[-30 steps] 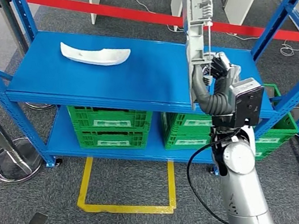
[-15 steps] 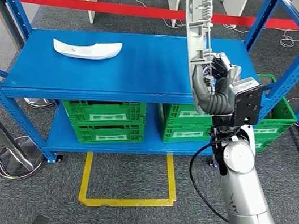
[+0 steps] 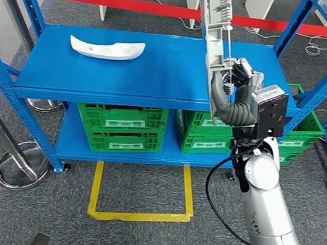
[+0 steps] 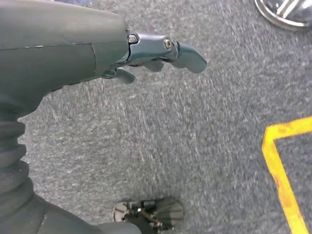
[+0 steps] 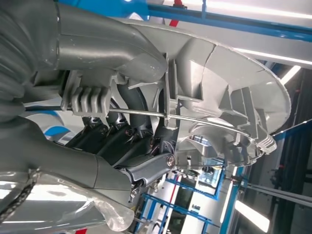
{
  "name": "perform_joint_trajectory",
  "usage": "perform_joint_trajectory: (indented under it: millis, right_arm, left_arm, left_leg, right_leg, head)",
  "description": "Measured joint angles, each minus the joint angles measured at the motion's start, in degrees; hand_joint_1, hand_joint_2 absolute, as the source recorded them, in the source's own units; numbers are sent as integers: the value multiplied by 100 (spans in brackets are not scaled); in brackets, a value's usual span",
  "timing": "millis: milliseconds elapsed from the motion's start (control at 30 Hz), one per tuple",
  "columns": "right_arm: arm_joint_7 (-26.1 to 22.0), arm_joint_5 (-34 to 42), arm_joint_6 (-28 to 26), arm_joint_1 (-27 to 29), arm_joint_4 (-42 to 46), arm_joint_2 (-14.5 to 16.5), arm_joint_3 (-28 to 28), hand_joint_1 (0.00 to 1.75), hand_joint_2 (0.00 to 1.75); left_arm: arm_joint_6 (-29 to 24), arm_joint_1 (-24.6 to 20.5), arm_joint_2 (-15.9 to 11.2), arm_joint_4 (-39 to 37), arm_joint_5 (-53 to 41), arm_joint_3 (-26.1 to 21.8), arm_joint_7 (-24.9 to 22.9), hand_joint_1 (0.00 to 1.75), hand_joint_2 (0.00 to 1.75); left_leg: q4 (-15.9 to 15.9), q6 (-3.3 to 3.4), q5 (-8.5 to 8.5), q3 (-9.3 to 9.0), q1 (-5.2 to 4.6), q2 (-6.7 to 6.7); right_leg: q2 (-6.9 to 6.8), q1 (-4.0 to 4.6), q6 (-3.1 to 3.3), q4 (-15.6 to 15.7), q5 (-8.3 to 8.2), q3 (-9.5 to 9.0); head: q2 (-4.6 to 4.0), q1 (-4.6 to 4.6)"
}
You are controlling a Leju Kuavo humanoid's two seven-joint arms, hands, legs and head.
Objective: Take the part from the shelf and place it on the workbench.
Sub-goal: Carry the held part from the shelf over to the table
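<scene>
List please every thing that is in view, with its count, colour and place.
grey part: 1, grey, held upright above the shelf's right end
white part: 1, white, lying on the top shelf, left side
shelf: 1, blue, two levels
crates: several, green, on the lower level
tape barrier: 1, red, behind the shelf
floor marking: 1, yellow, on grey carpet before the shelf
right hand: grips the grey part
left hand: holds nothing, hangs over the carpet
</scene>
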State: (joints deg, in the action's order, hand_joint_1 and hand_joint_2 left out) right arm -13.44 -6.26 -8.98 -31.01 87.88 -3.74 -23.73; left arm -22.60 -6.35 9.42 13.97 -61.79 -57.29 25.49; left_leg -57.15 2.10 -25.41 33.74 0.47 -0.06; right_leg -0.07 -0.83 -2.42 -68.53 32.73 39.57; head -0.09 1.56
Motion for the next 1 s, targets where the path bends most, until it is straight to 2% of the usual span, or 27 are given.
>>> perform_joint_trajectory:
  millis: [33, 67, 100, 133, 167, 200, 233, 267, 367, 400, 433, 533, 567, 600, 633, 700, 733, 767, 867, 900, 933, 1000]
  right_arm:
    - [0, 1, -1, 8, -4, 0, 1, 175, 175]
    - [0, 1, -1, 15, -9, 0, 1, 175, 175]
    - [0, 1, -2, 18, -14, 0, 1, 175, 175]
    - [0, 1, -2, 17, -16, 0, 1, 175, 175]
    - [0, 2, -2, 12, -18, 0, 2, 175, 175]
    - [0, 4, -2, 5, -19, 0, 2, 175, 175]
    - [-1, 7, -1, -2, -19, 0, 3, 175, 175]
    - [-1, 8, -1, -2, -19, 0, 3, 175, 175]
    - [-1, 10, -4, 15, -20, -2, 15, 175, 175]
    - [0, 10, -5, 13, -20, -2, 20, 175, 175]
    - [0, 11, -5, 10, -20, -2, 23, 175, 175]
    - [0, 13, -3, 12, -23, -2, 33, 175, 175]
    - [0, 12, -2, 13, -27, -2, 37, 175, 175]
    - [0, 12, -2, 15, -32, -2, 40, 175, 175]
    - [0, 12, -2, 15, -35, -2, 43, 175, 175]
    - [0, 13, -2, 11, -38, -2, 51, 175, 175]
    - [0, 14, -1, 6, -39, -2, 54, 175, 175]
    - [0, 14, 0, 4, -40, -2, 55, 175, 175]
    - [-1, 13, 2, 9, -43, -2, 53, 175, 175]
    - [-1, 14, 2, 6, -44, -2, 55, 175, 175]
    - [-1, 16, 2, -3, -46, -2, 60, 175, 175]
    - [1, 22, 2, -11, -52, -2, 63, 175, 175]
  left_arm:
    - [0, 2, 0, 0, 0, 0, 0, 0, 175]
    - [0, 6, 0, 0, 0, 0, 0, 0, 175]
    - [0, 8, 0, 0, 0, 0, 0, 0, 175]
    - [0, 8, 0, 0, 0, 0, 0, 0, 175]
    - [0, 7, 0, 0, 0, 0, 0, 0, 175]
    - [0, 6, -1, 0, 0, 0, 0, 0, 175]
    - [0, 5, -3, 0, 0, 0, 0, 0, 175]
    - [-1, 4, -4, 0, 0, 0, 0, 0, 175]
    - [-3, 10, -10, 0, 0, -1, 0, 0, 175]
    - [-3, 9, -15, 0, 0, -2, 0, 0, 175]
    - [-4, 7, -20, 0, 0, -2, 0, 0, 175]
    - [-4, 9, -21, 0, 0, -2, -1, 0, 175]
    - [-4, 12, -20, 0, 0, -2, -2, 0, 175]
    - [-5, 13, -19, 0, 0, -2, -4, 0, 175]
    - [-5, 11, -20, 0, 0, -2, -6, 0, 175]
    - [-7, 3, -31, 0, 0, -2, -8, 0, 175]
    - [-7, -1, -38, 0, 0, -2, -8, 0, 175]
    - [-7, -7, -45, 0, 0, -2, -8, 0, 175]
    - [-8, -3, -46, 0, 1, -2, -9, 0, 175]
    - [-9, -1, -42, 0, 1, -2, -9, 0, 175]
    - [-10, -5, -40, 0, 1, -2, -9, 0, 175]
    - [-13, -18, -44, 0, 1, -2, -9, 0, 175]
  left_leg:
    - [-3, 6, 17, 27, -5, 1]
    - [-6, 6, 33, 50, -8, 2]
    - [-11, 1, 47, 68, -10, 1]
    - [-18, -5, 56, 78, -9, -2]
    - [-32, -15, 62, 86, -9, -5]
    - [-54, -34, 64, 103, -21, -8]
    - [-80, -59, 72, 130, -32, -11]
    - [-102, -91, 87, 161, -43, -12]
    - [-135, -184, 115, 226, -46, -12]
    - [-206, -213, 43, 258, -43, -11]
    - [-384, -243, -102, 329, -38, -11]
    - [-1476, -315, -715, 728, -13, -9]
    - [-1731, -320, -804, 799, -11, -9]
    - [-1772, -311, -783, 773, -11, -9]
    - [-1566, -287, -657, 629, -16, -9]
    - [-757, -191, -334, 157, -38, -11]
    - [-401, -141, -233, -33, -53, -12]
    - [-187, -104, -194, -135, -66, -12]
    - [-58, -54, -150, -128, -71, -8]
    - [-23, -31, -109, -120, -59, -3]
    - [13, -4, -65, -107, -46, 3]
    - [41, 31, 1, -49, -37, 10]
  right_leg:
    - [0, 0, -11, -372, 149, 149]
    - [-1, 0, -17, -580, 202, 218]
    - [-1, 0, -16, -545, 138, 166]
    - [-3, -1, -8, -272, -19, -6]
    - [-6, -2, 4, 156, -202, -254]
    - [-10, 2, 17, 574, -328, -501]
    - [-8, 6, 35, 875, -397, -669]
    - [-2, 12, 55, 1033, -411, -748]
    - [13, 8, 145, 1053, -441, -707]
    - [9, -4, 184, 1059, -467, -694]
    - [1, -17, 223, 1069, -494, -680]
    - [-11, -16, 278, 1069, -556, -604]
    - [-11, -10, 282, 1066, -575, -578]
    - [-8, -3, 281, 1062, -592, -557]
    - [-4, 7, 277, 1060, -606, -543]
    - [2, 29, 262, 1058, -630, -529]
    - [2, 40, 246, 1054, -644, -517]
    - [0, 46, 222, 1051, -663, -497]
    - [-10, 36, 125, 1051, -707, -437]
    - [-8, 33, 96, 1009, -658, -400]
    - [-4, 31, 72, 873, -539, -329]
    - [1, 21, 34, 281, -150, -82]
  head:
    - [0, 1]
    - [0, 0]
    - [0, 1]
    - [0, 0]
    - [0, 2]
    - [0, 3]
    - [0, 0]
    - [0, -2]
    - [0, -2]
    - [0, -11]
    - [0, -23]
    - [0, -47]
    - [0, -47]
    - [0, -48]
    - [0, -48]
    - [0, -45]
    - [0, -43]
    - [0, -43]
    - [0, -43]
    - [0, -38]
    - [0, -30]
    - [0, -10]
